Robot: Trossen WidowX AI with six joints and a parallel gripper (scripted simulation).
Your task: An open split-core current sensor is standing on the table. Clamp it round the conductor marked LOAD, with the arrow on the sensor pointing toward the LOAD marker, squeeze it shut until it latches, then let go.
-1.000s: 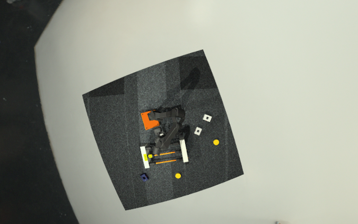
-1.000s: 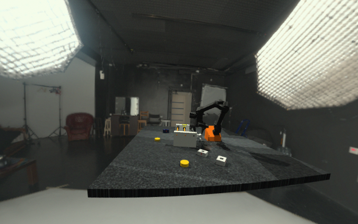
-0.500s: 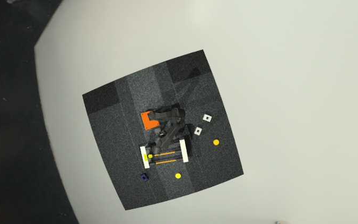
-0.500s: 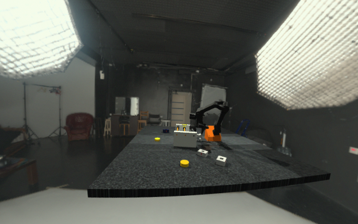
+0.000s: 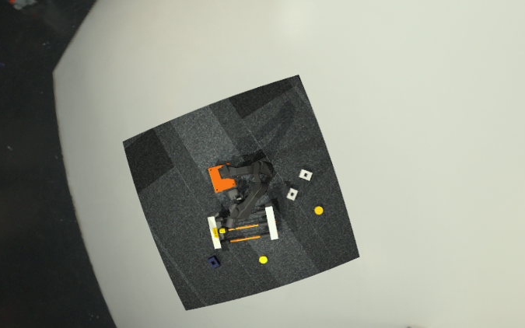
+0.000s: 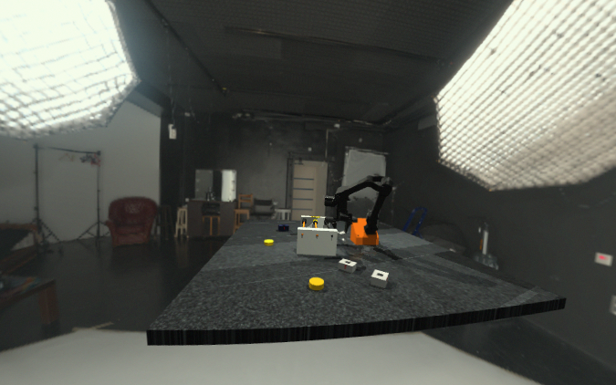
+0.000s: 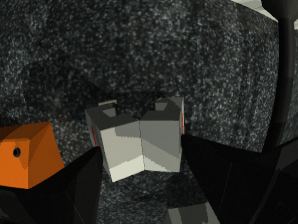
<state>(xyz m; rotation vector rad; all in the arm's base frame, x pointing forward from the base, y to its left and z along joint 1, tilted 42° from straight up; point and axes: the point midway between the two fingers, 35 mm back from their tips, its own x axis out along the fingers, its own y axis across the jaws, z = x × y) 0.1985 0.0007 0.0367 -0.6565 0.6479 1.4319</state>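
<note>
The open split-core sensor (image 7: 160, 142) (image 6: 341, 233) is light grey, its two halves spread in a V, with a red mark on each outer side. My gripper (image 7: 141, 147) is shut on it, one dark finger against each side. It is low beside the rack, on the robot base's side. The rack has two white end walls (image 5: 271, 222) (image 6: 317, 242) carrying parallel conductors, two with orange middles (image 5: 244, 227) (image 5: 246, 239). A yellow label (image 5: 215, 232) lies on one wall, with a yellow tag (image 5: 222, 231) beside it; its lettering is too small to read. The sensor's arrow is not visible.
The orange robot base (image 5: 217, 179) (image 6: 364, 237) (image 7: 30, 162) stands close by. A dark conductor (image 7: 286, 75) runs at the wrist view's right. Two white holed blocks (image 5: 301, 172) (image 6: 379, 282), a dark blue block (image 5: 216, 265) (image 6: 283, 228) and two yellow discs (image 5: 318, 210) (image 5: 263, 259) lie around the rack.
</note>
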